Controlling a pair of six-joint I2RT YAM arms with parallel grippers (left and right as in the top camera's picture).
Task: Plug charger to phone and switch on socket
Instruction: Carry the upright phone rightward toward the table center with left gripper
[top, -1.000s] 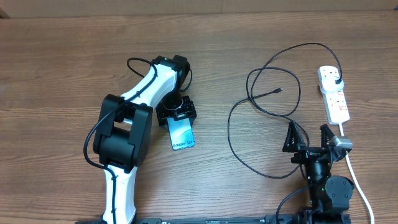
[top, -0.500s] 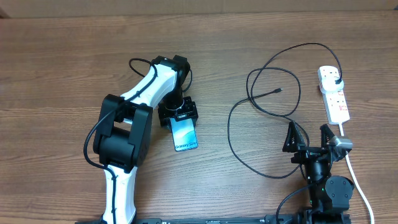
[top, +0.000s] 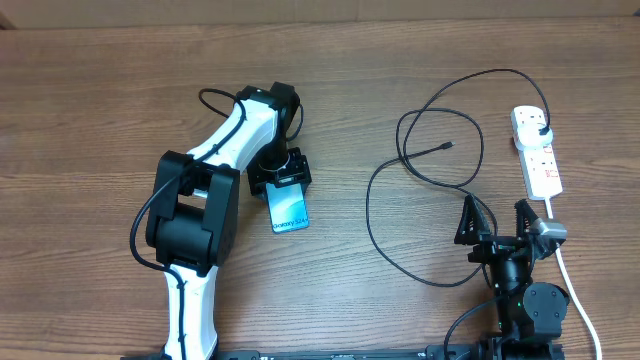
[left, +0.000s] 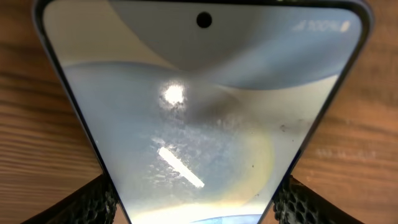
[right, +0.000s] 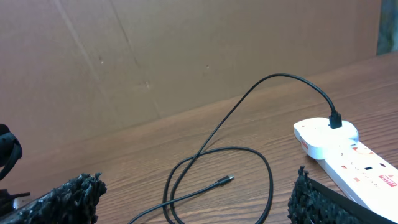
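Note:
The phone (top: 288, 208), with a light-blue screen and small text at its near end, is left of the table's middle. My left gripper (top: 280, 178) is shut on its far end. In the left wrist view the phone (left: 199, 99) fills the frame between the two fingers of the gripper (left: 196, 211). The charger (top: 420, 175) lies in black loops at the right. Its connector tip (top: 447, 146) is free on the wood, and its plug (top: 541, 130) sits in the white socket strip (top: 540, 160). My right gripper (top: 497, 222) is open and empty, near the loops.
The right wrist view shows the connector tip (right: 227, 180), the plug (right: 336, 119) and the socket strip (right: 348, 152) ahead of the open right gripper (right: 189, 205). The strip's white cord (top: 575, 290) runs toward the front right edge. A cardboard wall stands behind the table.
My left gripper has shifted the phone slightly left and toward the back, after first sliding it a little right. The right arm, charger and socket strip have not moved.

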